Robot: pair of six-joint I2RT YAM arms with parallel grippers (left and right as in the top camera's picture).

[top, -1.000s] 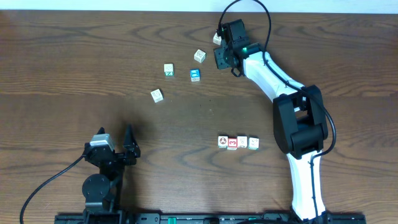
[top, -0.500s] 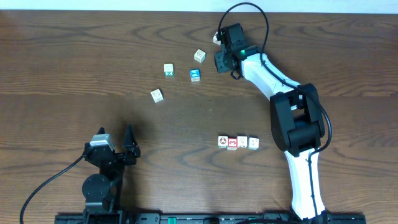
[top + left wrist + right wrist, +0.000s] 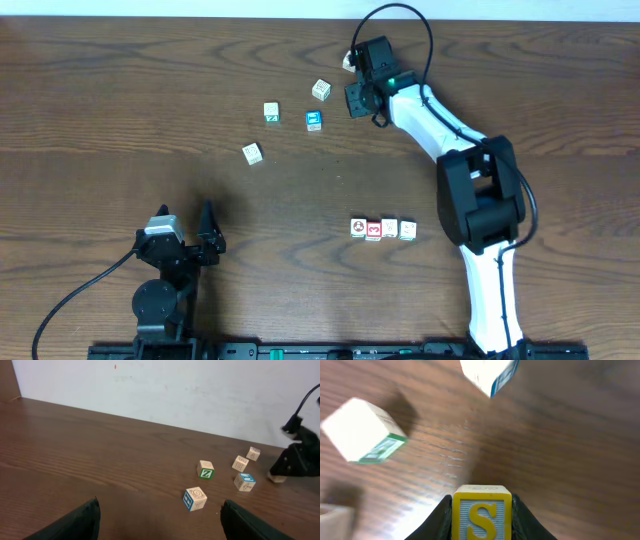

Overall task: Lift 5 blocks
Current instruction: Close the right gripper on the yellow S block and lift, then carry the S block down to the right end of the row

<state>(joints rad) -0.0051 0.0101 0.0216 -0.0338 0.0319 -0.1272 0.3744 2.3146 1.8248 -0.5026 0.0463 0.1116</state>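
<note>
As the right claw [image 3: 481, 527] narrows from half open, its fingers now press both sides of the S block [image 3: 481, 510], which seems to rest on the desk [image 3: 120, 90] at its far edge, so a fifth lift looks ready to begin. Ten blocks show: that one, four in a row [image 3: 374, 229] mid-desk, and five loose blocks [image 3: 252, 153]. The left claw [image 3: 187, 225] gapes wide, empty.

Right wrist: S block [image 3: 481, 512] cut off at bottom edge; upper block [image 3: 487, 372] cropped, blurred, possibly blue-faced.
</note>
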